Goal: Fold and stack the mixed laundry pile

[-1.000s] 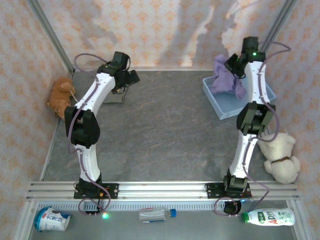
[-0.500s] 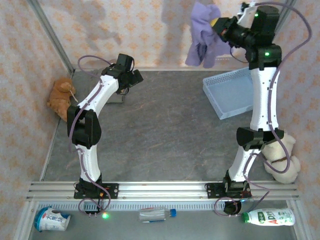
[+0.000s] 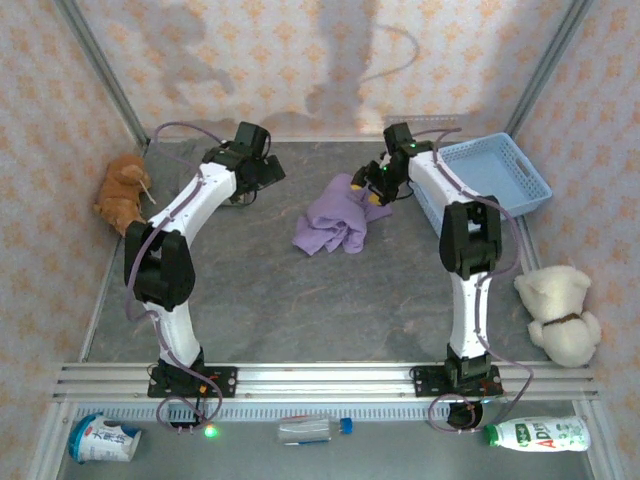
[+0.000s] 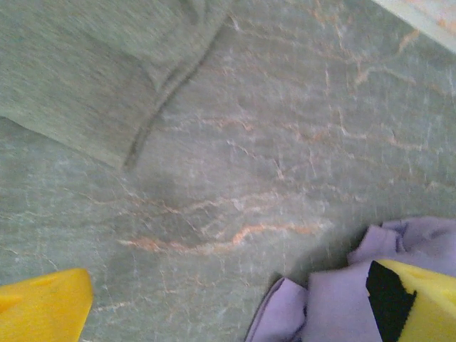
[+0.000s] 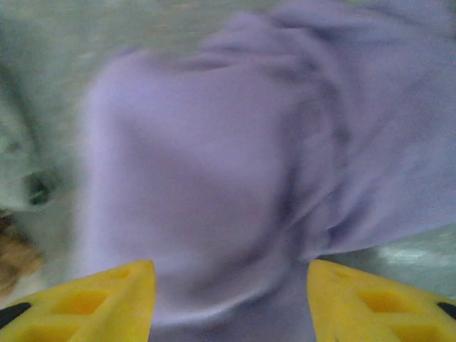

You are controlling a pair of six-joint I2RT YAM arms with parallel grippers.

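Lavender shirt point(image 3: 333, 217) lies crumpled, unfolded, on the table point(image 3: 300, 290) left of the basket point(image 3: 500, 165), right gripper point(image 3: 376, 188) spread at its edge, grey-brown piece point(image 4: 85, 78) under the left gripper point(image 3: 262, 170), likewise spread; grey-brown piece judged already folded, shirt still to be folded and stacked.

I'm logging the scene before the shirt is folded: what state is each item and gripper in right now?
lavender shirt: crumpled on the table, unfolded.
grey-brown garment: lying folded on the table.
blue basket: upright, empty.
left gripper: open, holding nothing.
right gripper: open above the shirt.
clear bottle: lying on its side.
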